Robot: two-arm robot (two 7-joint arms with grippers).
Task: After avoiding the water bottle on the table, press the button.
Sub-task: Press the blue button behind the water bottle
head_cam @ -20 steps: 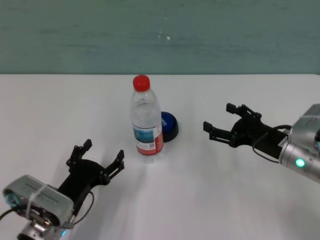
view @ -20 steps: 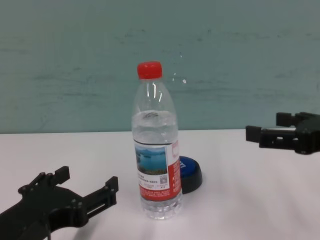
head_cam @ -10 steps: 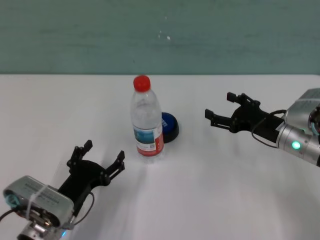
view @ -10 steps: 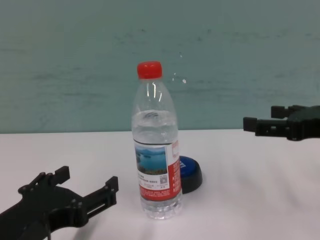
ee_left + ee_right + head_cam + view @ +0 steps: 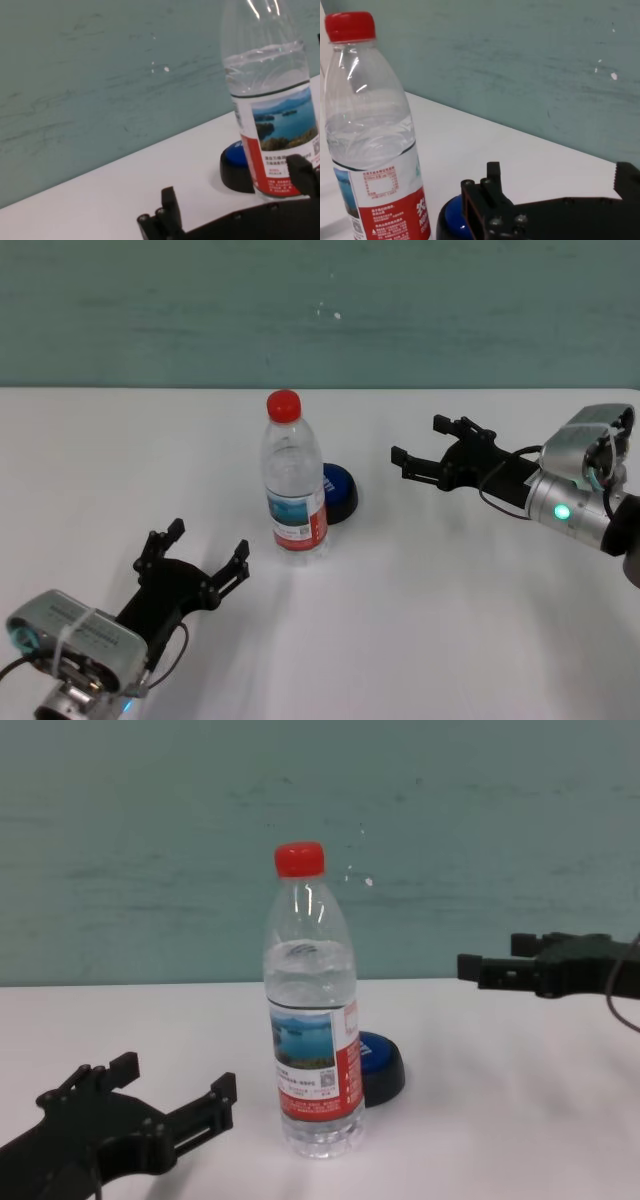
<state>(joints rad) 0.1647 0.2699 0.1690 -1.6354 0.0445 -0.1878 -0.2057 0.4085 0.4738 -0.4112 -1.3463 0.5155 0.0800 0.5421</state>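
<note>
Right gripper point(image 5: 418, 446), fingers wide, hovers centre-right above the white worktop point(image 5: 420, 610), beside the blue dome button point(image 5: 338, 492) and clear red-capped water bottle point(image 5: 291, 478); left gripper point(image 5: 203, 549), fingers wide, rests lower left.

Right gripper point(image 5: 421, 444) raised off the table point(image 5: 420, 620), fingers spread apart, nothing held; arm reaches in from the right, wrist level, green light lit on the forearm. Left gripper point(image 5: 207, 552) parked low at the table's near left, fingers spread apart, nothing held, pointing away from the robot.
</note>
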